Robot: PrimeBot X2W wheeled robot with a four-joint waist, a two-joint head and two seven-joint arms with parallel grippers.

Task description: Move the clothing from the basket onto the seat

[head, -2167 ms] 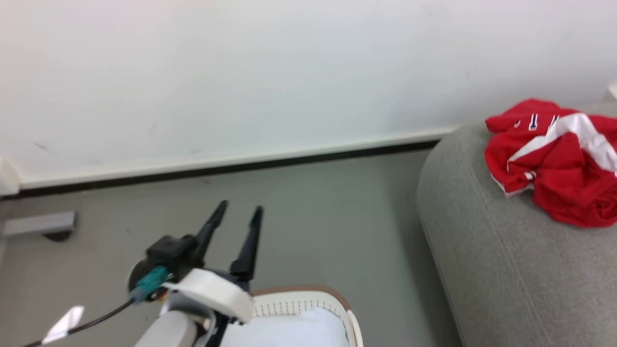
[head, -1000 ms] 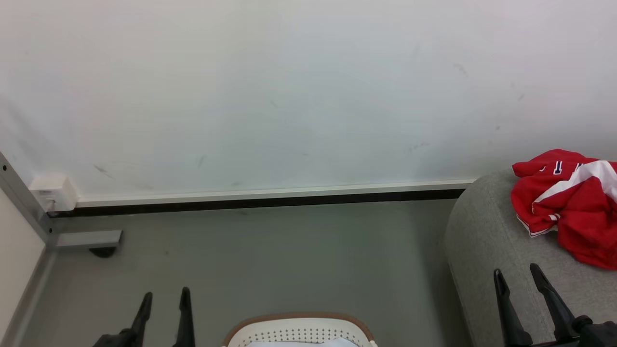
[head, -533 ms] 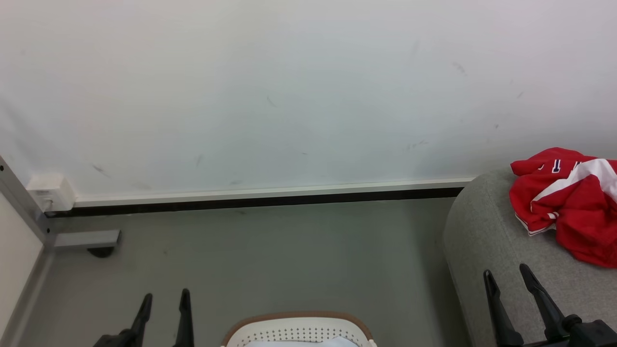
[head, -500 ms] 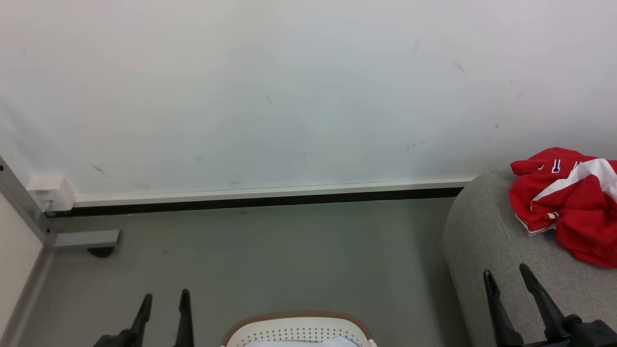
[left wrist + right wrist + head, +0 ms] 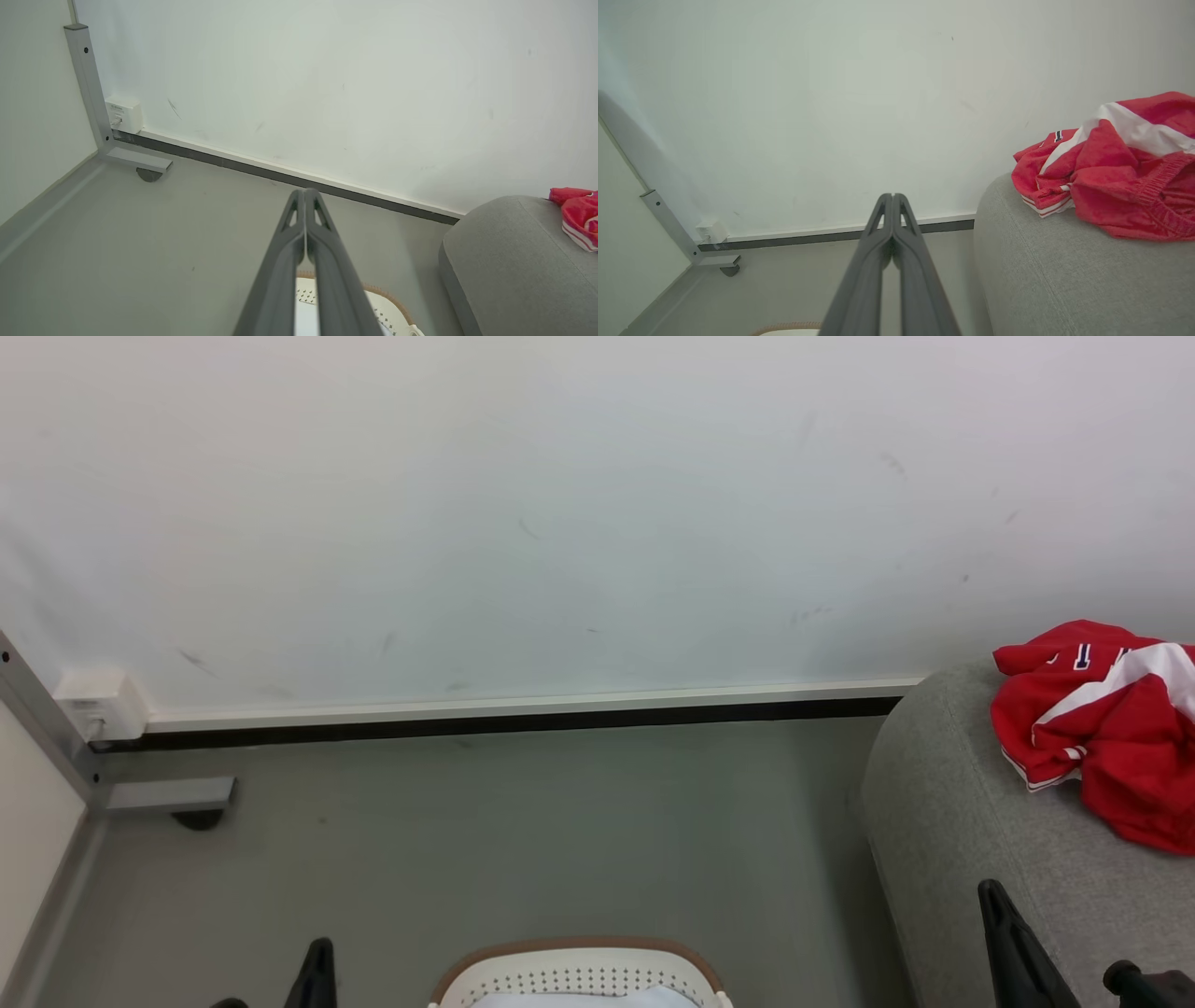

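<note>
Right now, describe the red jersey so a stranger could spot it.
Find the big grey seat on the right, against the white wall. The jersey lies crumpled on top of it. It is bright red with a white stripe, unlike the pale cloth in the basket.

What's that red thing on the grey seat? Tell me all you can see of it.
It is a red jersey, soft sporty-looking fabric, crumpled in a loose heap, not folded. A broad white band crosses it, one edge has red-and-white striped trim, and bits of dark-and-white lettering show near its top. It lies on the rounded end of the grey seat, cut off by the head view's right edge. Only the seat touches it.
</note>
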